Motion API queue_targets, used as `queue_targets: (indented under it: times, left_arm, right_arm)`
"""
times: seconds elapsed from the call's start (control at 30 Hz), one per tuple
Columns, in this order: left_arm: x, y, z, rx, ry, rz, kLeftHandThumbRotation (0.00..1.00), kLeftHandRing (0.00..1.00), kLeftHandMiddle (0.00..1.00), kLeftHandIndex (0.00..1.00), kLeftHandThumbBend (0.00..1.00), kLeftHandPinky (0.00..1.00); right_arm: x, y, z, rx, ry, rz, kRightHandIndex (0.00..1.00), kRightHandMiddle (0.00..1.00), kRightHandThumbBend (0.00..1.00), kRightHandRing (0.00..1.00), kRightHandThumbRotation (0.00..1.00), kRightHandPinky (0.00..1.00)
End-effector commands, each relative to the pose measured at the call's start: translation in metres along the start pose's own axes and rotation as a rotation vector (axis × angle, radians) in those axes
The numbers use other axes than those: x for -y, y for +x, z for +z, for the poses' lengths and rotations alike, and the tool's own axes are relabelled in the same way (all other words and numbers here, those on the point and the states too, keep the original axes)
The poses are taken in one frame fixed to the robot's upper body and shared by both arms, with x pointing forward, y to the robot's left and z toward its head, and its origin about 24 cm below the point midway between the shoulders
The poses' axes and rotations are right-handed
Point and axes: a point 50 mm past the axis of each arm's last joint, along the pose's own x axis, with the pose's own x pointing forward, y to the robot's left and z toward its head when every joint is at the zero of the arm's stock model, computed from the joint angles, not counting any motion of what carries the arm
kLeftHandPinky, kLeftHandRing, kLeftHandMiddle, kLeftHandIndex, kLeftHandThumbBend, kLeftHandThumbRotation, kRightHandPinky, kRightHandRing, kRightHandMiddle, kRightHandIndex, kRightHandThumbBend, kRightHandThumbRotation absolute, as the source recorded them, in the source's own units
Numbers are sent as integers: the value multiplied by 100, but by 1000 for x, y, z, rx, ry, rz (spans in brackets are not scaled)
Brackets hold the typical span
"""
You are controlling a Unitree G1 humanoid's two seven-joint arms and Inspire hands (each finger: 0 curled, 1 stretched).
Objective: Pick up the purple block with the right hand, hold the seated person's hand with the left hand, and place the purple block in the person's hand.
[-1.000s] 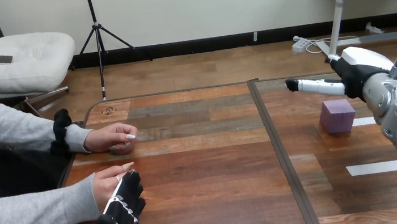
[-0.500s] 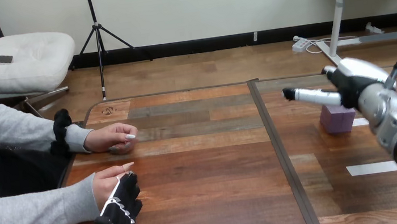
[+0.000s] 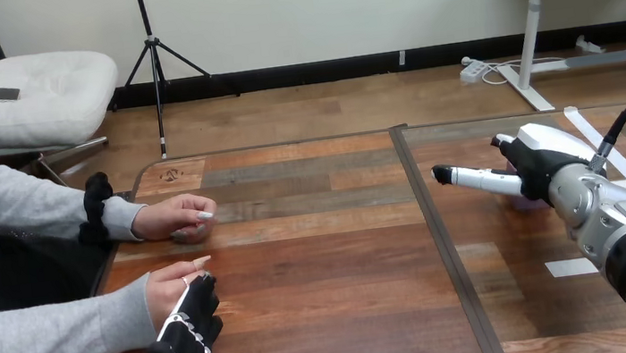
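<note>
The small purple cube-shaped block (image 3: 521,201) sits on the right half of the table, and almost all of it is hidden. Only a thin purple edge peeks out beneath the robot's right hand (image 3: 542,162). That hand hangs right over the block, white shell up, with its silver forearm coming in from the lower right. From here I cannot tell whether the hand is gripping the block or merely covering it.

A short strip of white tape (image 3: 570,267) lies on the wood nearer the robot, apart from the block. A dark seam (image 3: 444,241) divides the long wooden table (image 3: 321,274) into two halves.

Over the left half, well apart from the block, the robot's left hand (image 3: 187,336) hovers with its back up. Its fingers are loosely stretched out, not clenched. They rest against the person's nearer hand (image 3: 170,288), which reaches in on a grey sleeve from the left edge. The two touch, but nothing I can see wraps round the person's hand. The person's farther hand (image 3: 175,219) rests loosely curled on the table beyond it.
</note>
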Motion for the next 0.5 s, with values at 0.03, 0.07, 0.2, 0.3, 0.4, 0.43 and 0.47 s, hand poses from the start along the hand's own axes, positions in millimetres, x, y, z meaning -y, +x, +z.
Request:
queue_targets:
  times: [0.03,0.07,0.2,0.3,0.4,0.43,0.47]
  left_arm:
    - [4,11,11,71,6,-12,100,100,99,89,72,100]
    - [4,11,11,71,6,-11,100,100,99,89,71,100]
    - [4,11,11,68,2,-12,100,100,100,90,71,100]
    - [4,11,11,65,3,-10,100,100,100,90,71,100]
    - [4,11,11,60,9,-13,100,100,100,90,71,100]
    - [4,11,11,58,9,-15,100,100,100,90,71,100]
    - [4,11,11,57,9,-17,100,100,100,90,71,100]
  right_arm:
    - [-5,0,6,10,-1,24,97,100,93,99,100,90]
    - [-5,0,6,8,-5,26,97,100,93,99,100,90]
    - [-8,0,6,4,11,33,97,100,93,98,100,90]
    - [-10,0,5,7,22,30,95,99,92,98,98,90]
    - [-12,0,4,2,13,31,94,98,92,97,97,90]
    - [-12,0,4,1,11,31,94,98,92,97,97,89]
    - [-12,0,4,0,10,32,94,98,92,96,97,89]
